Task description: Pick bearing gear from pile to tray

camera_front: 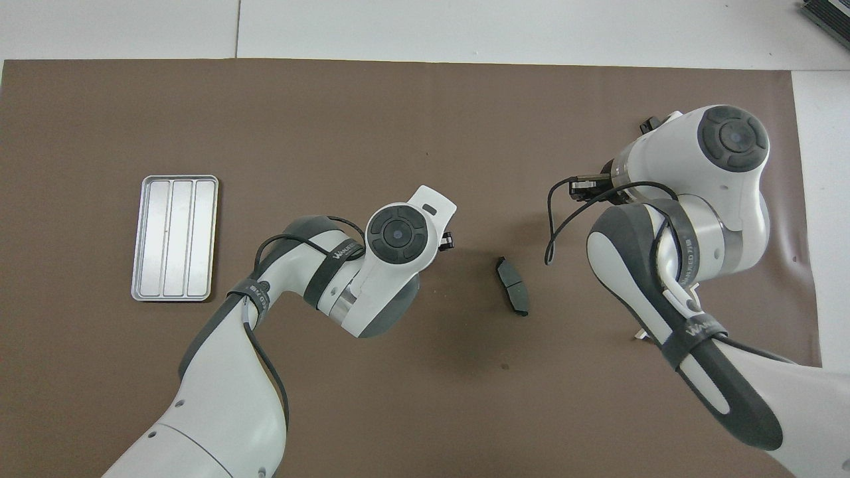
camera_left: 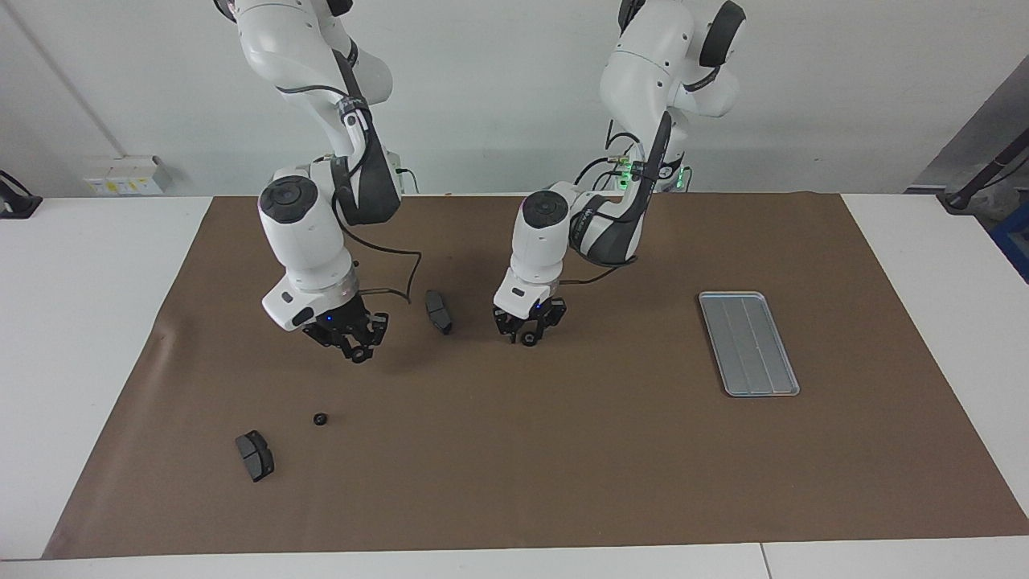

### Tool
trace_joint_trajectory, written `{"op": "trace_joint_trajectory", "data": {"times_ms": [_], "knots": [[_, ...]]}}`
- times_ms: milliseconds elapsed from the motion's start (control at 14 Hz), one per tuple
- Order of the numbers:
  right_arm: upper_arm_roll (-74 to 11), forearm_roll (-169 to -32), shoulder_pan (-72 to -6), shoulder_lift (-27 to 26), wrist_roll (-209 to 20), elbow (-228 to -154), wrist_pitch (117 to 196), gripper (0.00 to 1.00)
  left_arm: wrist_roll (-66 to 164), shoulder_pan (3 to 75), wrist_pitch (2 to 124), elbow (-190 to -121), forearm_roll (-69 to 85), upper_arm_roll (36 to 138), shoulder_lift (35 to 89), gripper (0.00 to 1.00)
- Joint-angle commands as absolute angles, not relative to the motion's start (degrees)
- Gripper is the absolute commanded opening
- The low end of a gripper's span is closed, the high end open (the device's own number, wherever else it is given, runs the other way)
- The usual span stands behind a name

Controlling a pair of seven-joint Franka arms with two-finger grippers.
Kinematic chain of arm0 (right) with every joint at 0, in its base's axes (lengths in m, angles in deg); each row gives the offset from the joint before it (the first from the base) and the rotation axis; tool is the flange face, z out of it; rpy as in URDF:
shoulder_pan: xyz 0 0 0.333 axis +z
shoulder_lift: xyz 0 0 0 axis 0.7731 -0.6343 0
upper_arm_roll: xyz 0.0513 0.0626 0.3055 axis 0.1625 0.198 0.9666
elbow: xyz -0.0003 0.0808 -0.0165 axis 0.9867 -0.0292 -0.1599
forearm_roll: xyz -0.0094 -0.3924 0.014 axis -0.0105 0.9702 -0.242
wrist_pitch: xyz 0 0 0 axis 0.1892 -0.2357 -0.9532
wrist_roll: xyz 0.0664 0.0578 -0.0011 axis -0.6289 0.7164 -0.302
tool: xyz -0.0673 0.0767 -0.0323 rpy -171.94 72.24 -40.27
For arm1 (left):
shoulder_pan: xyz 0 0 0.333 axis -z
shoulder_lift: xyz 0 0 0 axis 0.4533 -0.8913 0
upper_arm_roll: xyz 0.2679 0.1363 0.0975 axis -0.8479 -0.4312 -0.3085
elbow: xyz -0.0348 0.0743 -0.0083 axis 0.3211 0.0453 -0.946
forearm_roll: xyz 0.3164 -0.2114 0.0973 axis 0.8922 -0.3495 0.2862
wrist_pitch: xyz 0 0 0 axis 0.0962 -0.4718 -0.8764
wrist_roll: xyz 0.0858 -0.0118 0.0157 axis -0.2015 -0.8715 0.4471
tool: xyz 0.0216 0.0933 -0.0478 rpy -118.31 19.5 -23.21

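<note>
While lifted, right gripper [camera_left: 359, 355] fingers pinch small black round gear [camera_left: 358, 358] | left gripper [camera_left: 528, 335] fingers: cannot tell.

Bright, even overhead light; soft faint shadows under both arms, sharp focus, no glare.

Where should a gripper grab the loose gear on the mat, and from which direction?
Grip the gear across its outer rim, coming straight down from above. It looks like a small round ring lying flat on the mat, so only its sides offer opposing faces. It lies apart from the brake pad beside it, so the fingers should have room on every side.
</note>
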State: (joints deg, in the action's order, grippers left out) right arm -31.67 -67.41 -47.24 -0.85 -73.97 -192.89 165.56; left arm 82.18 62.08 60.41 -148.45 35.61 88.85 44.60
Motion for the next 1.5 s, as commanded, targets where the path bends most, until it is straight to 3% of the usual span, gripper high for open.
{"op": "trace_joint_trajectory", "data": {"times_ms": [0,642,1426], "knots": [[-31.32,-68.62,-47.56,-0.54,-73.13,-192.98,165.25,0.00,83.28,62.55,61.92,-151.17,36.70,88.18,46.63,0.52],[-30.79,-68.62,-46.85,-0.54,-70.06,-192.98,165.69,0.00,83.20,62.29,62.01,-151.17,36.70,88.18,46.63,0.41],[-30.44,-68.70,-37.64,0.16,-55.39,-194.47,167.62,0.00,82.58,60.28,60.88,-148.55,36.70,87.83,46.02,0.18]]}}
